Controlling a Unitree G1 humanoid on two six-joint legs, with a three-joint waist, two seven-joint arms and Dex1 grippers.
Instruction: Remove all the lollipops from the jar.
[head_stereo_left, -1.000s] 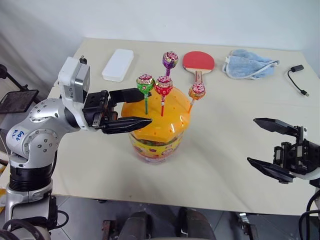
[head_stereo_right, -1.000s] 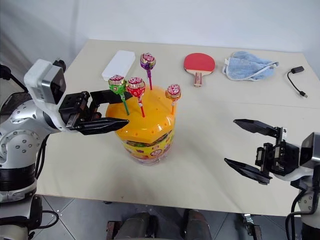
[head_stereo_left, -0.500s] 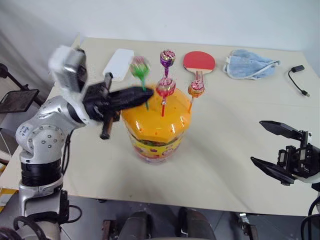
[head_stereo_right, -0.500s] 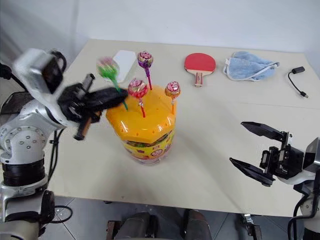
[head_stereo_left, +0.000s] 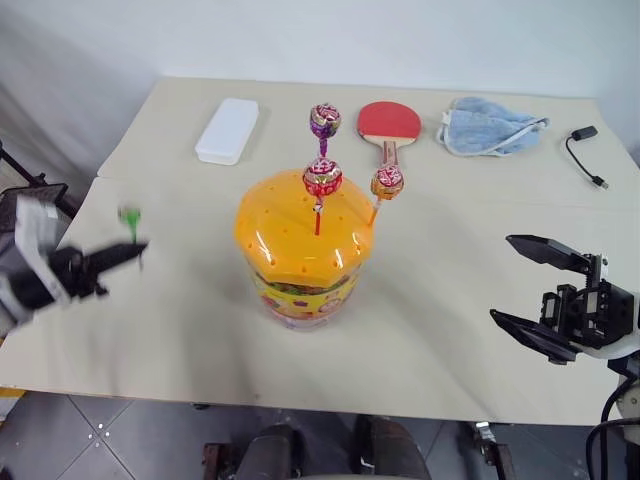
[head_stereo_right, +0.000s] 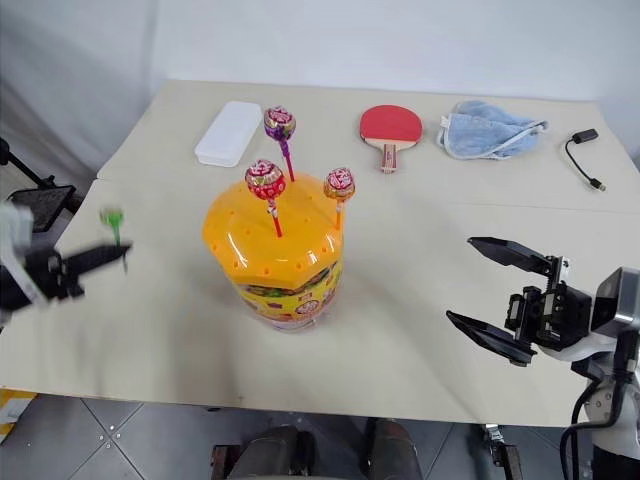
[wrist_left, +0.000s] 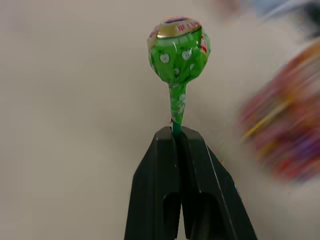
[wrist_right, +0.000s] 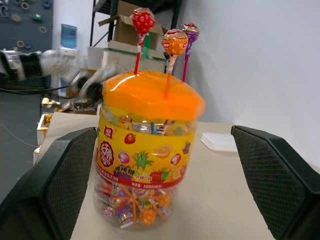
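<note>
Off at the table's left edge, the left gripper (head_stereo_left: 125, 252) is smeared by its own motion, and the arm behind it runs out of the picture, so little of its shape can be made out from the head views. Its wrist view is plainer: the two black fingers (wrist_left: 165, 170) are pressed together on the stick of the green lollipop (wrist_left: 178, 50), whose apple-printed wrapper stands clear above the tips while the jar behind is only a streak of colour.

A second ago that gripper stood half open right beside the jar with all four sweets standing in the lid; half a second ago it had the green one lifted just off the lid. Now it has swung well away to the left and lower, and the green lollipop has gone with it. The right gripper (head_stereo_left: 535, 295) has kept its place near the table's right front edge, jaws spread wide, nothing between them.

On the middle of the table (head_stereo_left: 470, 215) stands the jar (head_stereo_left: 303, 245), a squat clear tub packed with wrapped sweets under a bright fruit label, upright, with a domed orange lid dotted with holes. Three lollipops remain stuck in it: the red one (head_stereo_left: 322, 177), the orange one (head_stereo_left: 387, 182) and the purple one (head_stereo_left: 323, 120).
</note>
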